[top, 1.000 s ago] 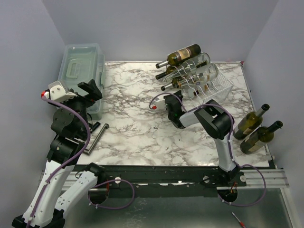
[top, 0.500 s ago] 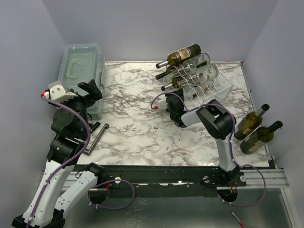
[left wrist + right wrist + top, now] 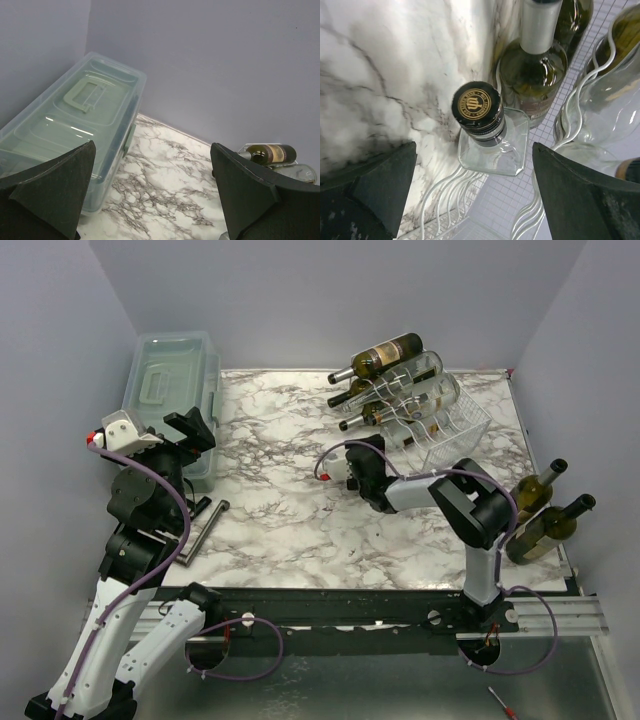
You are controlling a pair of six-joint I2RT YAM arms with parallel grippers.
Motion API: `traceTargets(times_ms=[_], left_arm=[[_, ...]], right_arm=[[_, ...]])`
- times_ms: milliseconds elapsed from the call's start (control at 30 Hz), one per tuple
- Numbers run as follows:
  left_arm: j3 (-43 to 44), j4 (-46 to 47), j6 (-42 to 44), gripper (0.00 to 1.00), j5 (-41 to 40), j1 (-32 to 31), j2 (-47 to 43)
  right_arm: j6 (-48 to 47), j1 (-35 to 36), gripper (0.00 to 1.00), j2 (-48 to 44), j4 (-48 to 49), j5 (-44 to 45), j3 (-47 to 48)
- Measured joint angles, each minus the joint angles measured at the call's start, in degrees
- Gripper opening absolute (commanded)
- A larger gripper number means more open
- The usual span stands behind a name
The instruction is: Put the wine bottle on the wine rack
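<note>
The right arm's fingers (image 3: 375, 185) spring apart, releasing the wine bottle (image 3: 476, 107), apparently settled on the wine rack (image 3: 445, 200); left fingers (image 3: 50, 190) idle, spread.

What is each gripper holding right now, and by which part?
Nothing. The right gripper stands wide open near the black cap of the clear bottle, not touching it. The left gripper is open and empty too.

White wine rack (image 3: 462, 430), black-and-gold-capped wine bottle (image 3: 485, 130), grey-veined white marble table (image 3: 280, 470)
</note>
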Motion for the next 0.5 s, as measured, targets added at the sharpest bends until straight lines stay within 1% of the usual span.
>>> traceTargets(times_ms=[300, 400, 500], left_arm=[[0.0, 0.0, 0.0, 0.99, 0.0, 0.0, -0.11], [0.0, 0.0, 0.0, 0.99, 0.0, 0.0, -0.07], [0.0, 0.0, 0.0, 0.99, 0.02, 0.0, 0.07]], right_arm=[[7.23, 6.56, 1.0, -4.44, -8.5, -0.33, -0.85], [10.99, 8.24, 1.0, -6.97, -11.39, -0.33, -1.22], [16.68, 9.29, 1.0, -11.04, -15.82, -1.11, -1.07]])
